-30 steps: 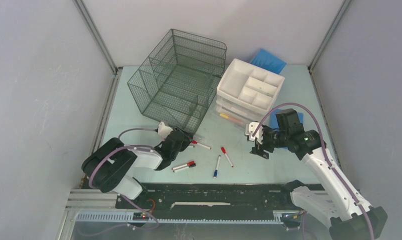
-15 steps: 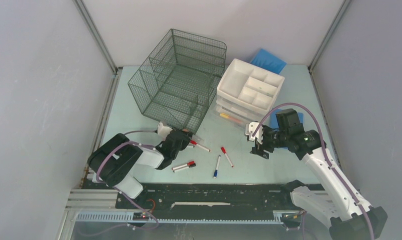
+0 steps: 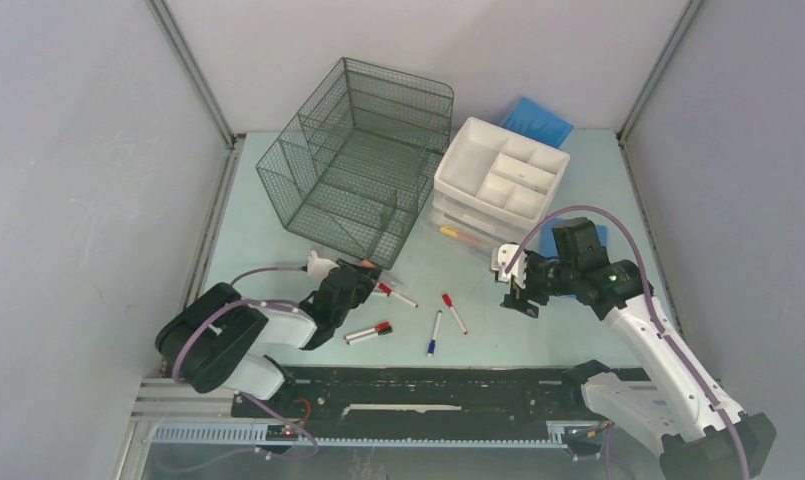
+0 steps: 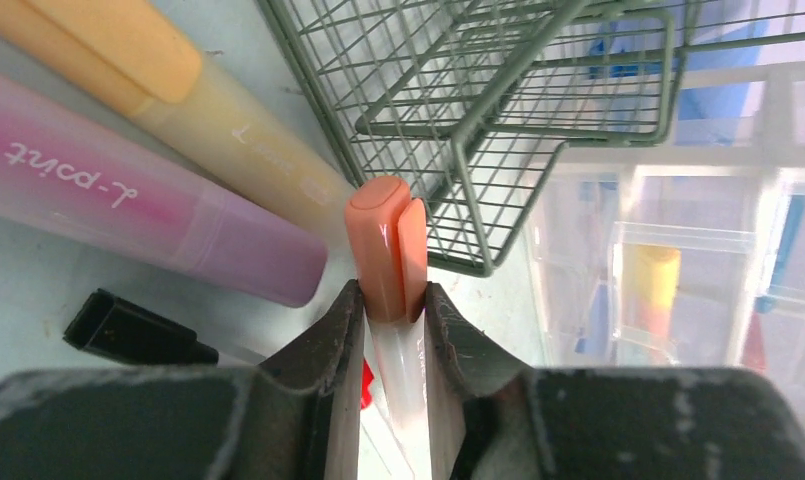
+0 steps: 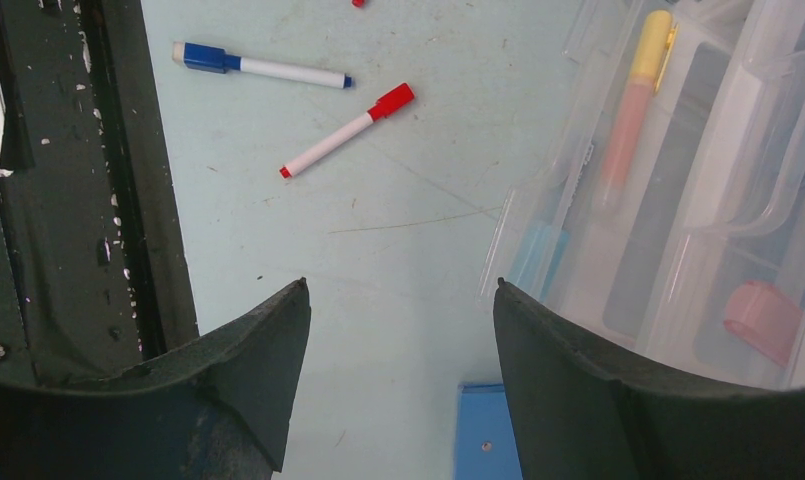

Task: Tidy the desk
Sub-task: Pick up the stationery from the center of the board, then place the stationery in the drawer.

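On the pale mint desk (image 3: 268, 225), my left gripper (image 3: 350, 285) sits just in front of the wire-mesh organizer's (image 3: 363, 160) near corner. In the left wrist view the left gripper (image 4: 390, 298) is shut on a pen with an orange cap (image 4: 386, 245) and a translucent white body. The cap sticks out past the fingertips toward the mesh organizer (image 4: 498, 120). My right gripper (image 3: 513, 290) hovers open in front of the white drawer unit (image 3: 500, 175). Nothing lies between its fingers in the right wrist view, where the right gripper (image 5: 398, 292) is over bare desk.
A yellow highlighter (image 4: 178, 90) and a purple highlighter (image 4: 148, 205) lie left of the held pen, with a black cap (image 4: 128, 330) nearer. Loose markers lie mid-desk: red (image 3: 455, 313), blue (image 3: 435, 333), red-and-black (image 3: 368, 332). A blue pad (image 3: 538, 120) rests behind the drawers.
The left gripper's jaws have closed onto the orange-capped pen, and the left arm has barely moved. The right arm has not moved.
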You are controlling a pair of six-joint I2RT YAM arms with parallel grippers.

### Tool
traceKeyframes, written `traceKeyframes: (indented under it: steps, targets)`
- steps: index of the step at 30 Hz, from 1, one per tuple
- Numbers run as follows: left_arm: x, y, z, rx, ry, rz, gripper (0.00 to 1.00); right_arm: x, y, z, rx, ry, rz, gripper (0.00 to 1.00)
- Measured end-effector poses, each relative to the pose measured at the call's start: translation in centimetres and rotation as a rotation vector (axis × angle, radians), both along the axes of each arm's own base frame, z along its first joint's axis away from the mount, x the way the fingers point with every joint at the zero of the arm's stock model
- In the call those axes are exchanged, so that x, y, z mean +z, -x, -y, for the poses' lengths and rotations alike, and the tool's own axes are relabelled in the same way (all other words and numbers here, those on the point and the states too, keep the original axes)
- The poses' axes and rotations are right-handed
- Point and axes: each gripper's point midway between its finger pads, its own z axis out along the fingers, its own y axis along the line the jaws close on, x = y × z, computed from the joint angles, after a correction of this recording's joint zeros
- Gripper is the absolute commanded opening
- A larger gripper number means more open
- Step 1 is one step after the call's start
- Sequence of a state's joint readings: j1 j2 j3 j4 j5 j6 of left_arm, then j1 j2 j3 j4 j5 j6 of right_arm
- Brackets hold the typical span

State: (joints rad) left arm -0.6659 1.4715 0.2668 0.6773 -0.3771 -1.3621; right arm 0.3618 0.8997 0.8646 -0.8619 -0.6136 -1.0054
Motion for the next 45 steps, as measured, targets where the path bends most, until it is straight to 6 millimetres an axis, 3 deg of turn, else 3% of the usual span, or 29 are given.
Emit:
traceKeyframes:
  steps: [10,19,27,35,45]
  targets:
    - [4.8,1.2,-0.1,-0.053,0.086,0.142,0.00,0.0,0.7,-0.9,0.045,-0.016,-0.015,0.75]
    - [7.5,3.9,0.8,-0.245,0.087,0.323,0.00,0.0,3.2,-3.6,0.177,-0.073,-0.084,0.78]
    - [12.5,6.2,4.1,-0.480,0.137,0.578,0.00,1.0,3.8,-5.2,0.168,-0.157,-0.149,0.80]
    - [17.5,8.0,9.2,-0.679,0.163,0.775,0.00,2.9,4.9,-7.1,0.151,-0.294,-0.298,0.82]
    - [20.3,8.8,11.9,-0.738,0.140,0.902,0.00,4.3,3.8,-9.0,0.012,-0.405,-0.486,0.81]
